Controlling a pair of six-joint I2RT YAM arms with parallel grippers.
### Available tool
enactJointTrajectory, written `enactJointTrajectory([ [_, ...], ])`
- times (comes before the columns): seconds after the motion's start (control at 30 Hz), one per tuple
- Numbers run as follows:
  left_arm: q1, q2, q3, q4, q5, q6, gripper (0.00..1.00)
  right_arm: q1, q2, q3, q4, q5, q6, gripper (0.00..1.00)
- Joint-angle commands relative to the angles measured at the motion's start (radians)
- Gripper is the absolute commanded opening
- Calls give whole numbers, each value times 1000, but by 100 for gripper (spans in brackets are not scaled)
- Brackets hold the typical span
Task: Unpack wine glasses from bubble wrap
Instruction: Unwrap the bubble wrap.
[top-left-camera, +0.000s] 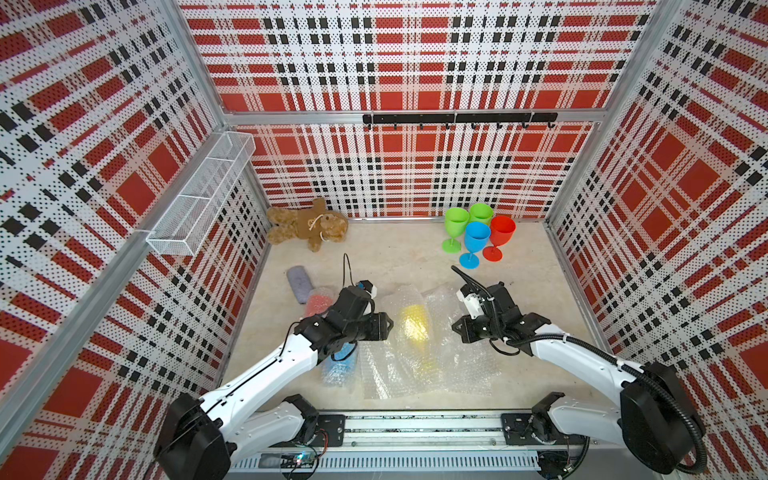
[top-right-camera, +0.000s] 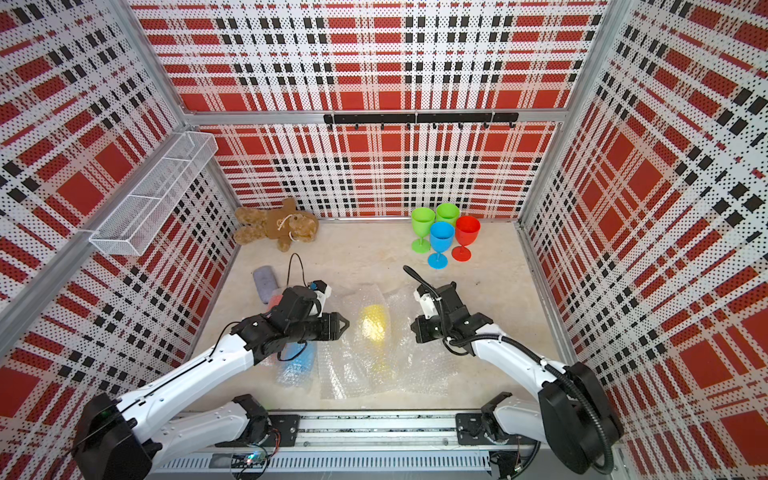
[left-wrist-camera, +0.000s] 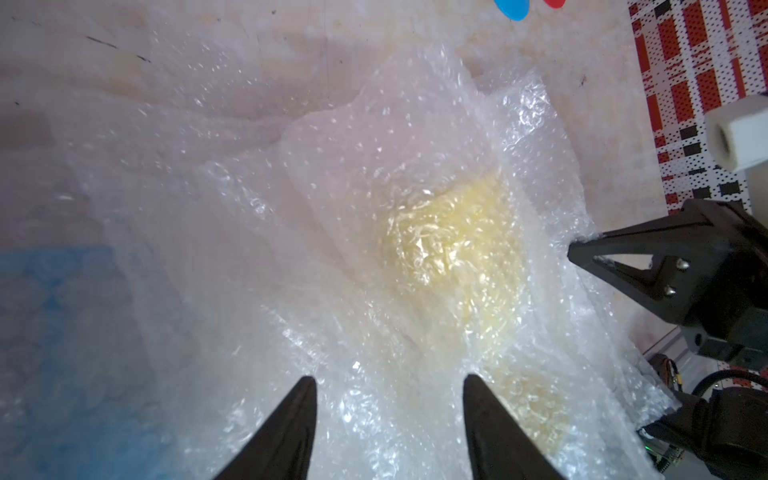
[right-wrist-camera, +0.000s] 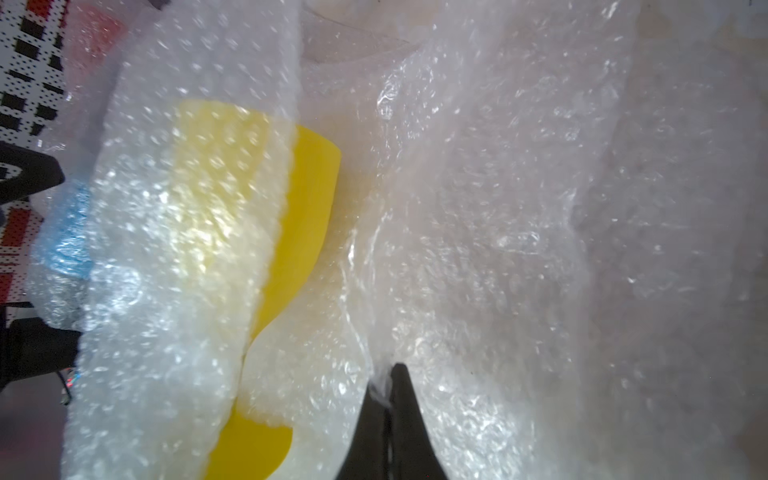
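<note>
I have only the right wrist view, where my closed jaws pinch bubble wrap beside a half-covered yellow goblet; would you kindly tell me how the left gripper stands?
Observer: The left gripper is open, jaws apart, pointing at the bubble wrap and gripping nothing.
Operator: Thank you. How many goblets stand unwrapped?
Observer: Four stand upright near the far right corner: a green goblet, a second green goblet, a blue goblet and a red goblet.
Operator: Where does the wrapped red one lie?
Observer: The wrapped red goblet lies beside the grey case, on the left side of the table.
</note>
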Motion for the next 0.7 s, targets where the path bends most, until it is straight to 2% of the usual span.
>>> enactJointTrajectory([
  [0.0,15,-29,61,-55,-23,44,59,-5,-65,37,-15,-55,42,0],
  [0.17,29,-38,108,-67,-52,58,58,-5,-110,76,-69,-52,74,0],
  [0.37,-4,-8,155,-37,-39,61,57,-5,-95,66,-95,38,80,0],
  [0.53,-170,95,228,23,-38,86,54,-5,-81,33,-33,15,109,0],
  [0.67,-276,247,310,59,-25,101,51,-8,-83,13,12,-3,137,0],
])
